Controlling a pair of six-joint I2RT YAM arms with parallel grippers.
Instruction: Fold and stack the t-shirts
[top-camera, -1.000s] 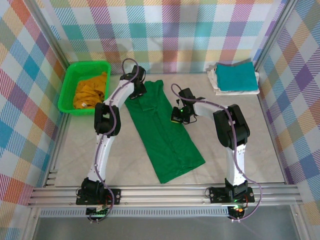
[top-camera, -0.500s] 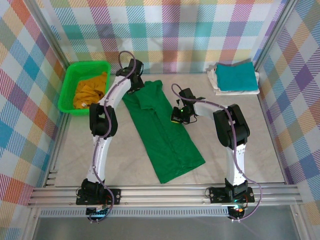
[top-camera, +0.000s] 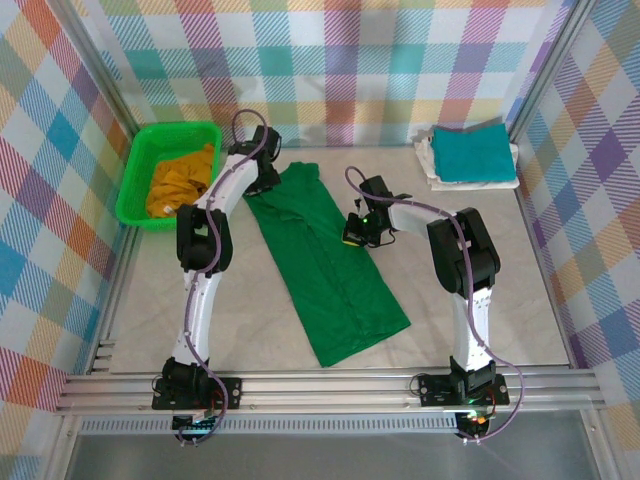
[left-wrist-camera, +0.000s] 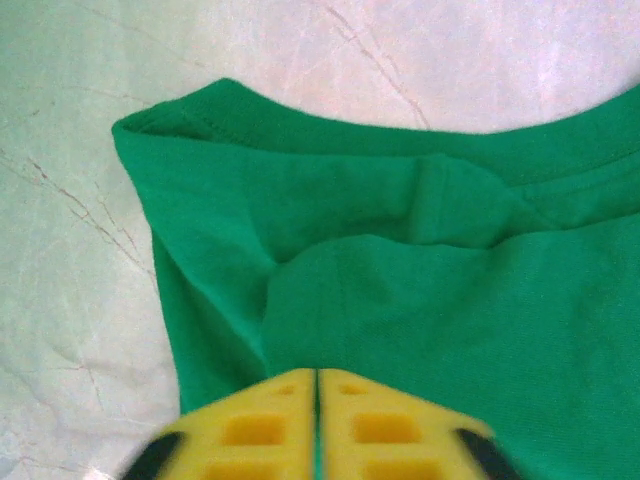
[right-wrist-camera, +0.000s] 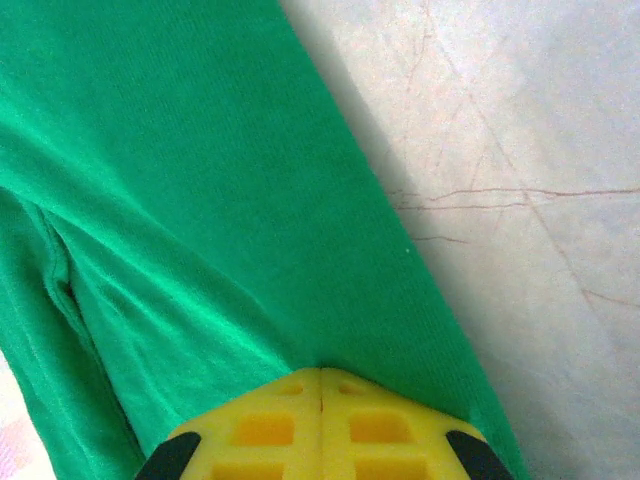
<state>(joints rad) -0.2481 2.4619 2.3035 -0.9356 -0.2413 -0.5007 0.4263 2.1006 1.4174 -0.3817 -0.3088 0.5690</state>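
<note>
Jaws on the right arm are clamped on the green shirt (top-camera: 335, 275) spread along the counter (top-camera: 255, 310). Left gripper (left-wrist-camera: 316, 415) hovers empty over its far end, right gripper (right-wrist-camera: 321, 410) holds its right edge.

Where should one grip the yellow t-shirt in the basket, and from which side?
Pinch a raised fold near the middle of the yellow t-shirt, coming straight down from above: it lies crumpled in the green basket, whose walls likely block a sideways approach.
</note>
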